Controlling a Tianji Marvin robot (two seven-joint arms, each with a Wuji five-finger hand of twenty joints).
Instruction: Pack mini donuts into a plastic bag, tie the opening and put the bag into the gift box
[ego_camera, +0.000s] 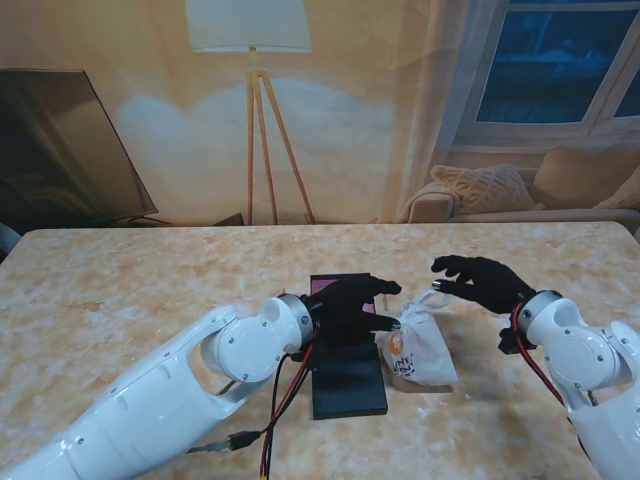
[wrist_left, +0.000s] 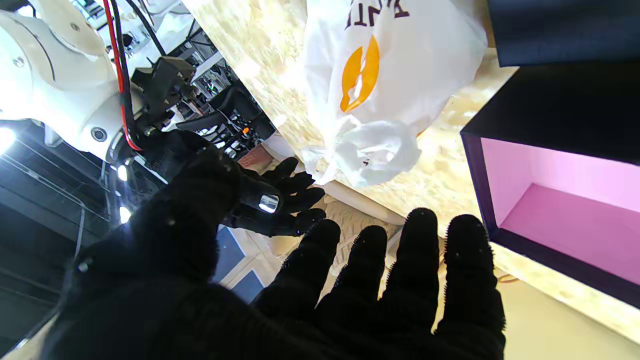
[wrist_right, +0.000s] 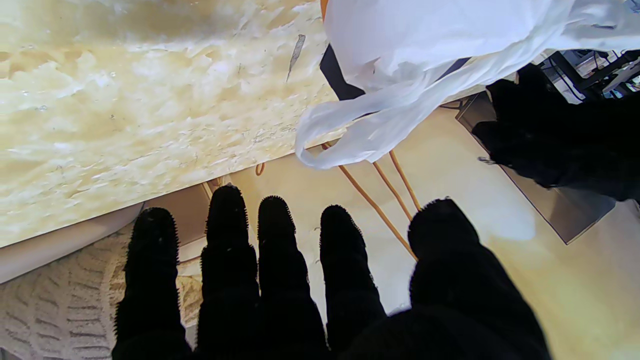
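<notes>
**Bag filled and knotted, boxing left**

White plastic bag (ego_camera: 417, 345) on table, just right of open gift box (ego_camera: 345, 375), neck twisted into a knot; donuts inside not visible. Left hand (ego_camera: 352, 305) over box, fingers spread, holding nothing. Right hand (ego_camera: 482, 281) near bag's loose handle, fingers extended, slightly apart, empty. Remaining, by judgement: lift bag into pink-lined box.

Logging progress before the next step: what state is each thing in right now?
Plastic bag: filled, top gathered, lying on the table beside the gift box.
Gift box: open, pink inside, nothing visible in it.
Box lid: off, flat on the table.
Left robot hand: open.
Right robot hand: open.
</notes>
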